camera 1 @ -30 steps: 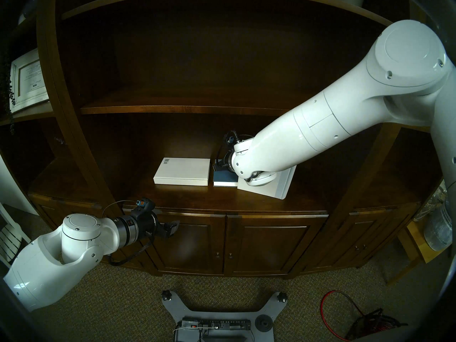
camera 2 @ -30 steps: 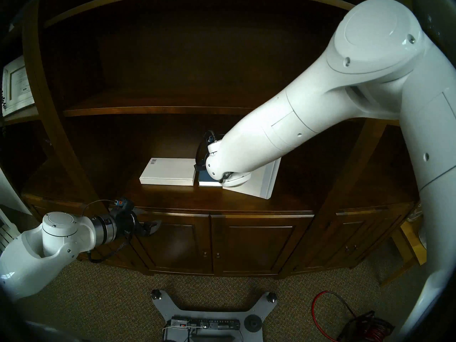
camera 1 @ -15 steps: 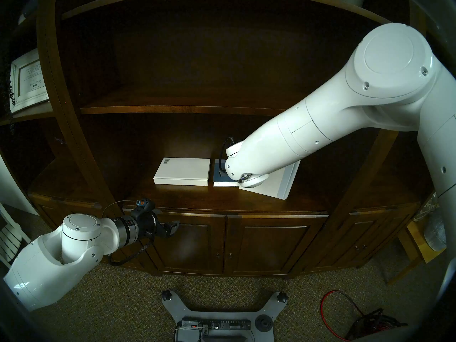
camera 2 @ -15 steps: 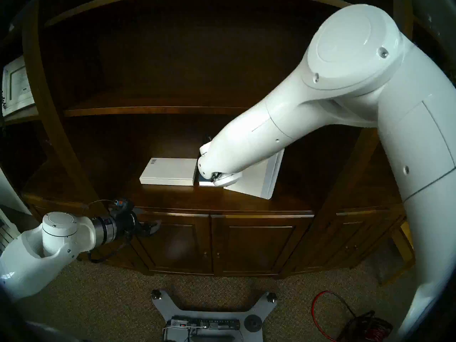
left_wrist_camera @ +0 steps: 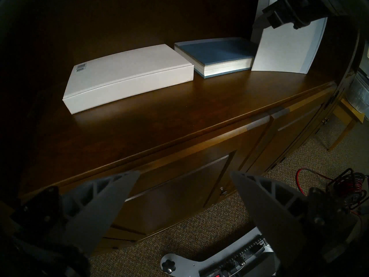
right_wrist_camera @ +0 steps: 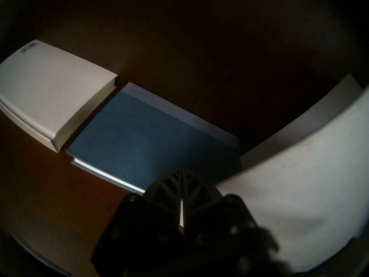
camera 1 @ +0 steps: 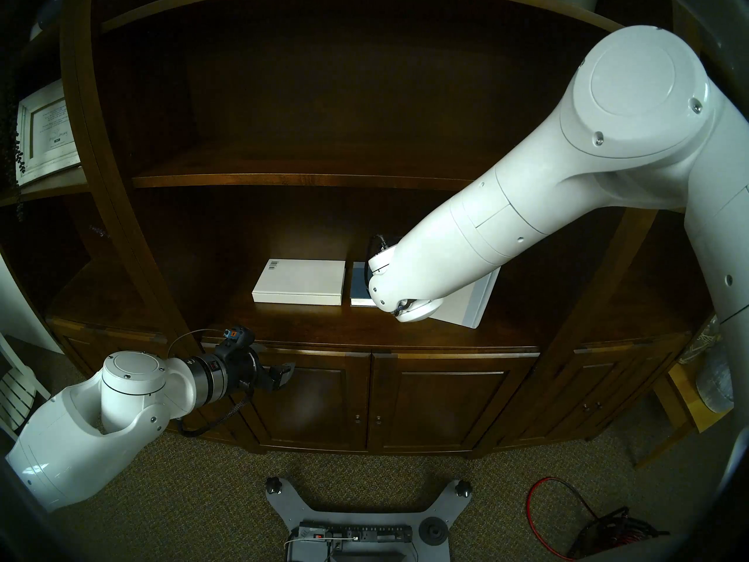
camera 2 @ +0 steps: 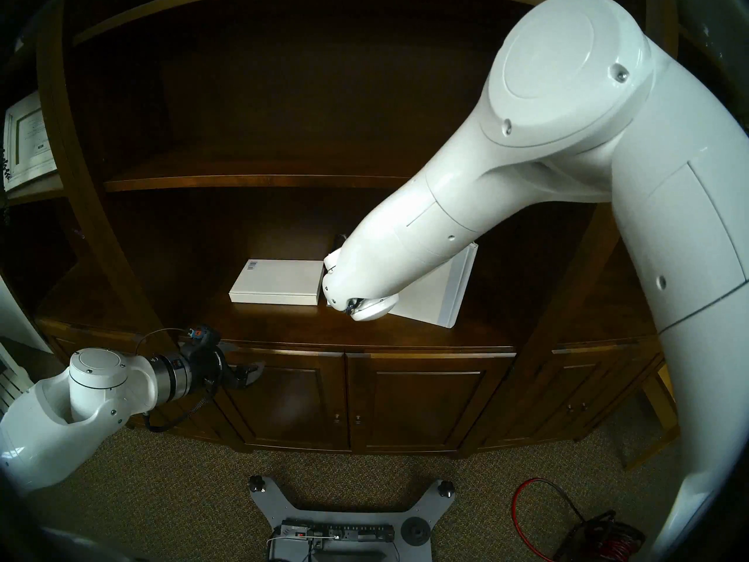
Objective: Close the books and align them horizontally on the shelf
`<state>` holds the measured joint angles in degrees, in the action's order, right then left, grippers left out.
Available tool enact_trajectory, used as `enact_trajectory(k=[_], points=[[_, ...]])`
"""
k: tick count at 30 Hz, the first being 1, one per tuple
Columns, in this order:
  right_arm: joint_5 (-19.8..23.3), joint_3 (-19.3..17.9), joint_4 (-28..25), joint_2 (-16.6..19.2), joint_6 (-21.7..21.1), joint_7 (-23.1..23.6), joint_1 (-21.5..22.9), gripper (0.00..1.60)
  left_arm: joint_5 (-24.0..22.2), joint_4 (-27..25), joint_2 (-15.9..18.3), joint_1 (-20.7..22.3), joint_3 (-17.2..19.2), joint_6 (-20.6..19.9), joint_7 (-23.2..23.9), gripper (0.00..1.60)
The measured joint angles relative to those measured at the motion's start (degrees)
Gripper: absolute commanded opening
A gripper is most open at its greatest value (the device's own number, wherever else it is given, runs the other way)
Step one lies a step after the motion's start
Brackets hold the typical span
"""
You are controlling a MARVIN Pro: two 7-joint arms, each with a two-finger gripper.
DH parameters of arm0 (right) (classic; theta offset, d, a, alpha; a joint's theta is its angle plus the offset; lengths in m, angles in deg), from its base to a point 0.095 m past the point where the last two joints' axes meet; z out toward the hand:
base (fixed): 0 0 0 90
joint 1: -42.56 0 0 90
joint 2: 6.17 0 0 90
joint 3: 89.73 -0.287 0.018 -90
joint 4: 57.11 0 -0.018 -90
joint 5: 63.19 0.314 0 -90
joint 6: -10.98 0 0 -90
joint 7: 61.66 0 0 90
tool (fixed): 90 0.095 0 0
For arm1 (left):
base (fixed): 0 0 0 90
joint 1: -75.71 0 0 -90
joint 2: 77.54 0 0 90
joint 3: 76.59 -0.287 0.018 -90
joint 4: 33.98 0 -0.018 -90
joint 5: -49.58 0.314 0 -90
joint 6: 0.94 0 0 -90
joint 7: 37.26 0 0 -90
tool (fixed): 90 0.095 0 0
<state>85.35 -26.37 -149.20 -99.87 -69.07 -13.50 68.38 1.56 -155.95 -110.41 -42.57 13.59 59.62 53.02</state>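
On the wide dark shelf three books sit in a row: a closed white book with a barcode on the left, a closed blue book just beside it in the middle, and a larger white book on the right, which stands raised on its near edge and leans rather than lying flat. The right hand has its fingers pressed together, holding nothing, and hovers over the near right corner of the blue book, close against the raised white cover; whether it touches that cover cannot be told. The left hand hangs idle in front of the cabinet doors below the shelf, its fingers spread wide and empty. The risk I judge from here is the large book: with only a closed fingertip nudging it, the cover could slip off the tip and drop hard, or the whole book could skid right or twist further out of line. A push too far left could also shove the blue book against the barcode book and spoil their alignment.
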Motion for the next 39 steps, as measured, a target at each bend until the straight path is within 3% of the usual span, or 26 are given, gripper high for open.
enact_trajectory(k=[23, 32, 39], points=[[0.09, 5.86, -10.48, 5.06, 5.16, -2.67, 4.62, 0.0, 0.0, 0.01, 0.0, 0.0, 0.0, 0.0, 0.0, 1.6], [-0.18, 1.79, -13.18, 5.71, 6.73, 0.6, 6.11, 0.0, 0.0, 0.01, 0.0, 0.0, 0.0, 0.0, 0.0, 1.6], [-0.84, -0.89, -12.28, 4.73, 7.04, 3.23, 6.08, 0.0, 0.0, 0.01, 0.0, 0.0, 0.0, 0.0, 0.0, 1.6]])
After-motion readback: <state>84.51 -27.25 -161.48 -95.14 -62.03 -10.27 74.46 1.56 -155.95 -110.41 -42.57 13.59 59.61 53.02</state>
